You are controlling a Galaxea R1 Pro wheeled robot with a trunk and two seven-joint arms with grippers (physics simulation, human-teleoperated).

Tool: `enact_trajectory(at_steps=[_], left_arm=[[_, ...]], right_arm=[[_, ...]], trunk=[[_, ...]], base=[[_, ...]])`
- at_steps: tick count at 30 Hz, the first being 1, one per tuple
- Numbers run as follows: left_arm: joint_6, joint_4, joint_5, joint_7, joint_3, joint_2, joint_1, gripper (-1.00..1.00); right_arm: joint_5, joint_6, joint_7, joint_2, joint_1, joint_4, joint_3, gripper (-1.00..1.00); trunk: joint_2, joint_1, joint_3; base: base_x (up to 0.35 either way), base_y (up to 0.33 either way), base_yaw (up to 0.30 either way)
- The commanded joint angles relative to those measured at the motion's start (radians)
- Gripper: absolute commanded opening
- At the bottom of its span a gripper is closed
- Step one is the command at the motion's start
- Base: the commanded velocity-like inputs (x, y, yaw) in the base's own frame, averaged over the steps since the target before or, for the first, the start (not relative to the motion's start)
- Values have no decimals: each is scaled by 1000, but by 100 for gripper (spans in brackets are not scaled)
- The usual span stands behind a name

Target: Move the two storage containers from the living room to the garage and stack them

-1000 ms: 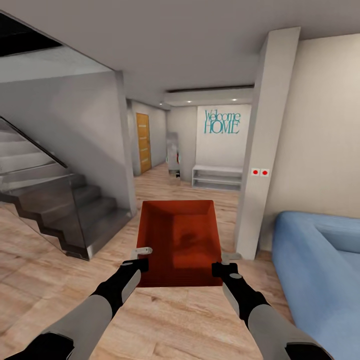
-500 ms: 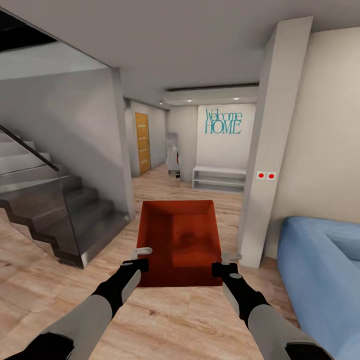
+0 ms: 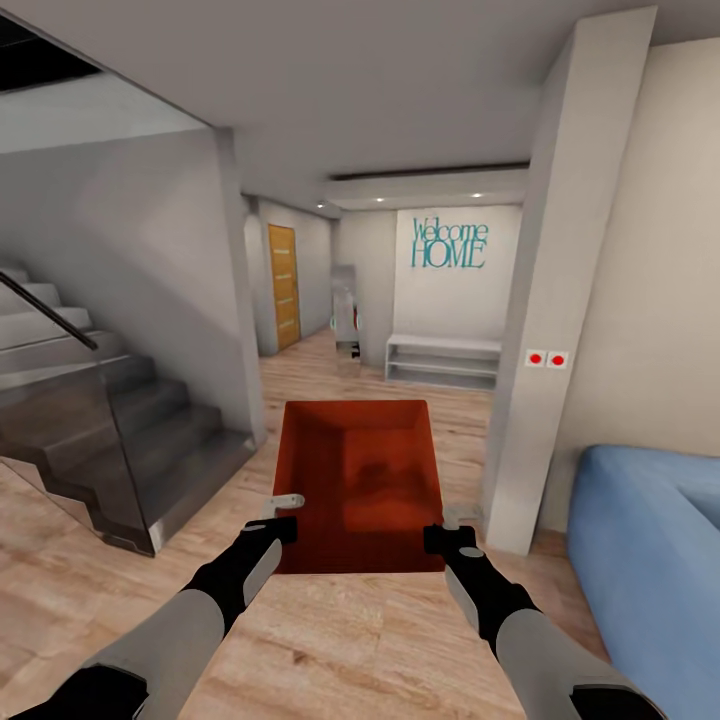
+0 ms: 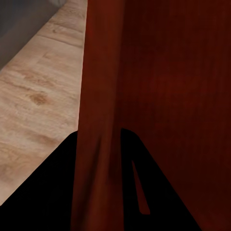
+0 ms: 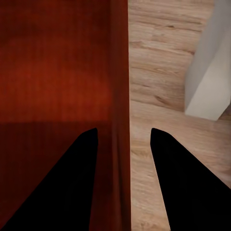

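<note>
- Stairs (image 3: 120, 420) with a glass side panel rise at the far left, above the wood floor (image 3: 340, 640).
- A wooden door (image 3: 284, 285) stands down the hall, left of a low white shelf (image 3: 443, 360) under teal "Welcome HOME" lettering (image 3: 449, 243).
- The left gripper (image 3: 283, 515) grips the bin's left wall near its near corner; in the left wrist view its dark fingers (image 4: 57, 192) sit one on each side of the red wall, clenched on it.
- The bin (image 3: 360, 485), red-orange and open-topped, is held in the air between both arms, level, over the wood floor in the middle of the head view; its inside looks bare.
- The right gripper (image 3: 452, 528) is around the bin's right wall; in the right wrist view its fingers (image 5: 180, 187) straddle that wall, open, with a gap on each side.
- A white pillar (image 3: 555, 290) with two red dots stands right of the bin.
- A blue sofa (image 3: 650, 560) lies at the far right.
</note>
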Motion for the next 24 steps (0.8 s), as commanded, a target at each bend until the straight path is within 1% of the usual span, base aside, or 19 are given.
enact_trajectory(at_steps=[1,11,24], left_arm=[[8,-2,-13,15,5,2,0,-100],[9,-2,-13,15,5,3,1,-100],[9,-3,-13,15,5,3,0,-100]], right_arm=[[17,3,-3,1,-1,-4,-29,-100],[17,12,-3,1,-1,-4,-29,-100],[17,5,-3,-1,-1,-4,-29,-100]], trunk=[[-1,1,0],[-1,1,0],[-1,1,0]], base=[[322,0,0],[323,0,0],[323,0,0]])
